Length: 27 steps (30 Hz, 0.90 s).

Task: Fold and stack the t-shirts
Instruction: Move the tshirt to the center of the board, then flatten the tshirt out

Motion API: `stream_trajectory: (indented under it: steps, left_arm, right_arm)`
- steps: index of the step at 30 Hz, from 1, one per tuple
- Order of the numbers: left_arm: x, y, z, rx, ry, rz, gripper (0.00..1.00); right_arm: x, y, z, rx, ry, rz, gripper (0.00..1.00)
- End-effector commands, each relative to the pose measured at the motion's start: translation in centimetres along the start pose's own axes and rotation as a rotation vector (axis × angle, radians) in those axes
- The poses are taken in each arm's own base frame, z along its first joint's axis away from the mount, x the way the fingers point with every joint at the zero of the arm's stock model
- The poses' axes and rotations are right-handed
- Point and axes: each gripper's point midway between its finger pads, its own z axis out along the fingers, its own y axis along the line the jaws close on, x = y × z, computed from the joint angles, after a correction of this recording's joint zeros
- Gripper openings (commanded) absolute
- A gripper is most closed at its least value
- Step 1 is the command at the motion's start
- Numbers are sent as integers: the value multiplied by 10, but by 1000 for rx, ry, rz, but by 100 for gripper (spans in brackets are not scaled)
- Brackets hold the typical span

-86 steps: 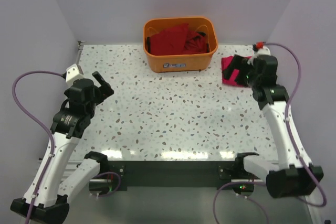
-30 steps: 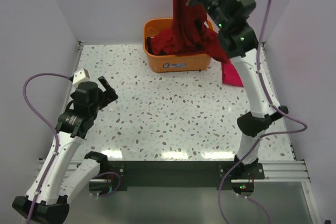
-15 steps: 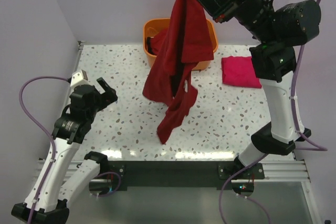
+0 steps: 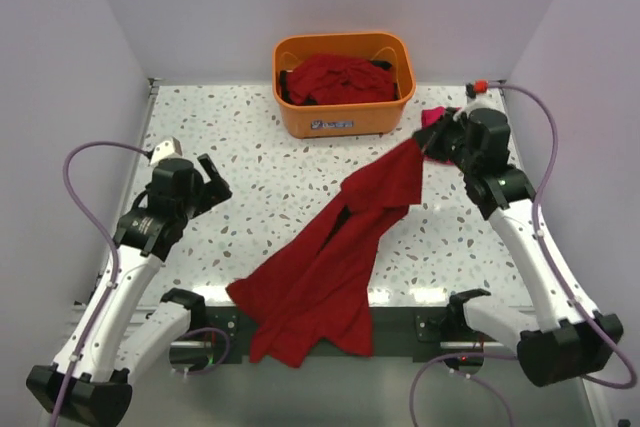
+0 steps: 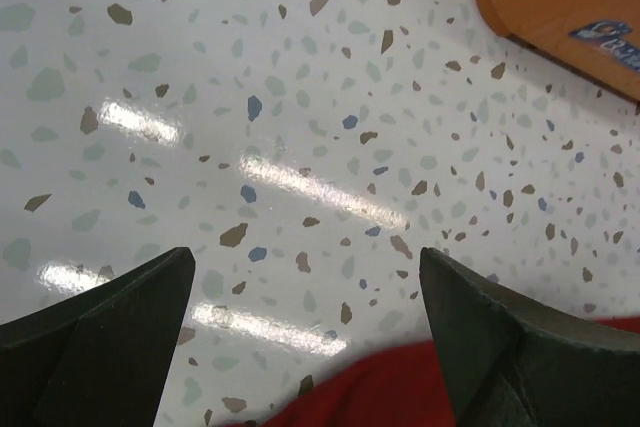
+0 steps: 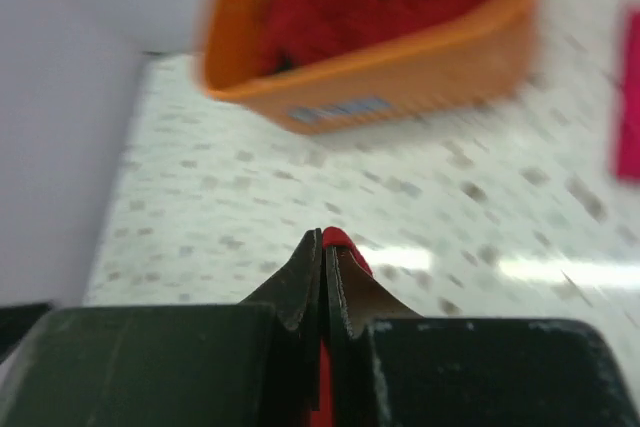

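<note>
Top camera gives the whole layout. A rounded orange plastic tub [image 4: 343, 119] sits at the back of the white speckled desk [image 4: 250, 147], with a crumpled heap of dark red shirts [image 4: 335, 77] inside. One long dark red cloth t-shirt [image 4: 330, 267] lies in a rumpled diagonal from just right and in front of the tub to the desk's near edge, where its wide end droops over. The right claw [image 4: 437, 142] has the far end of it pinched. Only a scrap of a brighter pinkish-red shirt [image 4: 432, 117] peeks out behind that claw, right of the tub.

The right wrist cam is what really confirms the grip. The black fingers are squeezed together with a sliver of red cloth between them, the tub is blurry beyond, and there's a pink strip at the right edge.

On the left wrist cam, the left claw [image 5: 306, 252] is spread wide with nothing in it. It's over glossy desk with grey, brown and blue flecks. A smooth tub corner with a label shows at upper right, and some soft red fabric runs along the bottom.
</note>
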Motion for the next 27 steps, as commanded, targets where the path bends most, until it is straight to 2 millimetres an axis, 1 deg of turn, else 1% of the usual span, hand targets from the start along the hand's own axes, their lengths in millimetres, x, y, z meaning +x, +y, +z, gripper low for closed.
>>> stream_trajectory:
  steps: [1, 2, 3, 4, 5, 6, 7, 8, 9, 10, 11, 12, 13, 15, 16, 17, 18, 19, 20, 21, 22, 24, 25, 27]
  left_arm:
    - [35, 9, 11, -23, 138, 39, 100]
    - [43, 11, 14, -23, 163, 41, 100]
    - [46, 9, 16, -12, 177, 44, 100]
    - [52, 9, 18, -9, 199, 49, 100]
    - [61, 8, 20, 8, 229, 52, 100]
    - [64, 6, 21, 21, 238, 48, 100]
    - [72, 0, 19, 59, 276, 49, 100]
    - [77, -4, 20, 91, 293, 49, 100]
    - [82, -8, 20, 118, 311, 52, 100]
    - [92, -18, 15, 191, 360, 44, 100]
    - [104, -20, 15, 228, 394, 48, 100]
    - [112, -23, 11, 262, 424, 46, 100]
    - [128, -26, 5, 301, 485, 46, 100]
    - [146, -24, -8, 334, 538, 43, 100]
    - [159, -25, -17, 359, 580, 64, 100]
    - [177, -16, -23, 339, 634, 62, 100]
    - [181, -16, -31, 364, 634, 70, 100]
    - [193, -15, -39, 380, 666, 95, 100]
    - [207, -8, -43, 366, 709, 86, 100]
    - [212, -8, -47, 386, 721, 93, 100]
    - [223, 0, -46, 367, 742, 109, 100]
    - [234, 7, -47, 355, 781, 128, 100]
    - [239, 8, -48, 360, 800, 140, 98]
    - [244, 13, -46, 341, 819, 173, 97]
  right_arm:
    - [66, -141, 5, 408, 102, 127, 0]
    - [78, -178, -2, 509, 127, 166, 0]
    - [105, -204, -7, 577, 183, 193, 0]
    - [126, -221, -5, 619, 240, 225, 0]
    - [127, -248, -11, 680, 226, 270, 0]
    - [141, -258, -13, 701, 261, 305, 0]
    - [151, -268, -11, 720, 292, 332, 0]
    - [152, -275, -9, 728, 296, 345, 0]
    - [151, -276, -6, 729, 300, 344, 0]
    - [155, -280, -4, 739, 313, 347, 0]
    - [154, -282, -4, 752, 308, 342, 0]
    - [151, -285, -5, 765, 302, 339, 0]
    - [150, -288, -7, 785, 296, 323, 0]
    - [147, -290, -11, 803, 288, 308, 0]
    - [146, -292, -13, 812, 287, 295, 0]
    - [145, -291, -15, 813, 285, 289, 0]
    - [145, -291, -15, 809, 289, 289, 0]
    - [146, -289, -15, 800, 294, 289, 0]
    - [150, -287, -14, 779, 306, 301, 0]
    - [152, -286, -13, 773, 308, 305, 0]
    - [152, -287, -12, 771, 301, 308, 0]
    - [161, -286, -11, 758, 325, 320, 0]
    - [162, -287, -11, 759, 328, 322, 0]
    - [166, -285, -11, 749, 342, 325, 0]
